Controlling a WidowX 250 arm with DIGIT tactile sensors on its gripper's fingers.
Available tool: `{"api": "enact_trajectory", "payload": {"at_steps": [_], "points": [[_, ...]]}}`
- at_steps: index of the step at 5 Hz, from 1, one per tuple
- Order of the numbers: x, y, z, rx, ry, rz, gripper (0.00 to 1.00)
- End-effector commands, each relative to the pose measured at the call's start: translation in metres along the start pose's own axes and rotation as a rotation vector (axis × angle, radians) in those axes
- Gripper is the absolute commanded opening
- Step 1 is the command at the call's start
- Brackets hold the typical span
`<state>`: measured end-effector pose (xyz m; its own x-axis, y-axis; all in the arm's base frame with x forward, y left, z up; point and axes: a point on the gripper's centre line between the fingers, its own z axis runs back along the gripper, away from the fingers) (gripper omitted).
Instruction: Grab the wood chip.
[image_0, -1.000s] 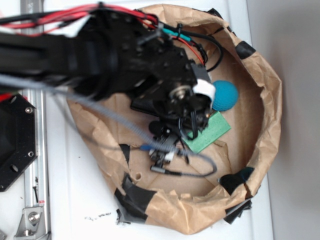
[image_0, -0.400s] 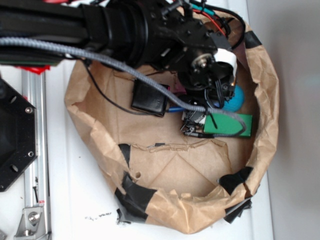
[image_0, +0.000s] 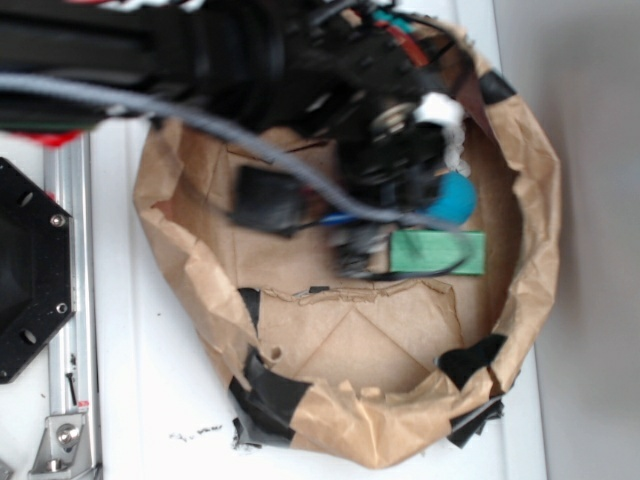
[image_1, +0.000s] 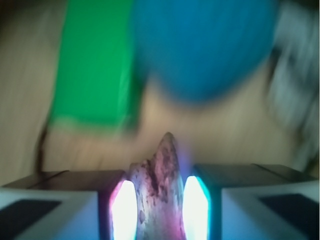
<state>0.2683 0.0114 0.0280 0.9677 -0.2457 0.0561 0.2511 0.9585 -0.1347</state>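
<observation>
Ringed all round by the crumpled brown paper wall (image_0: 535, 200) of a shallow paper basin, patched with black tape. Dominated above by the black arm (image_0: 200, 50), blurred, its grey cable draped across. Beyond the fingers, toward the far wall: the blue ball (image_1: 200, 45); ahead and to the left, the flat green block (image_1: 95, 65), lying flat just past the fingertips. Also a grey-white blurred mass (image_1: 295, 75) at the right edge, too smeared to name.

Gripper (image_1: 160, 202) closed on the wood chip (image_1: 157, 180): rough brown piece standing up between the two glowing pads (image_1: 123, 210), pinched on both flanks, tip poking out forward.

Judged step: securing and lifting the catch. Best done by keeping the squeeze steady and rising straight up, not sideways, given the irregular bark surface and the narrow pinch near its base. Risk of slipping or twisting out if jerked.

Room to move: open overhead; tight forward against ball and block; basin wall close on the far side. Clear paper floor behind and below the fingers in the outside view.
</observation>
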Motion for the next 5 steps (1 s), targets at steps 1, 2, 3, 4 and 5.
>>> {"api": "enact_trajectory", "payload": {"at_steps": [1, 2, 3, 4, 5], "points": [[0.015, -0.055, 0.090, -0.003, -0.068, -0.018, 0.00], [0.024, -0.060, 0.101, 0.047, -0.070, 0.010, 0.00], [0.025, -0.056, 0.105, 0.078, -0.043, 0.101, 0.00], [0.021, -0.066, 0.110, 0.204, 0.002, 0.267, 0.00], [0.018, -0.065, 0.116, 0.173, -0.056, 0.433, 0.00]]}}
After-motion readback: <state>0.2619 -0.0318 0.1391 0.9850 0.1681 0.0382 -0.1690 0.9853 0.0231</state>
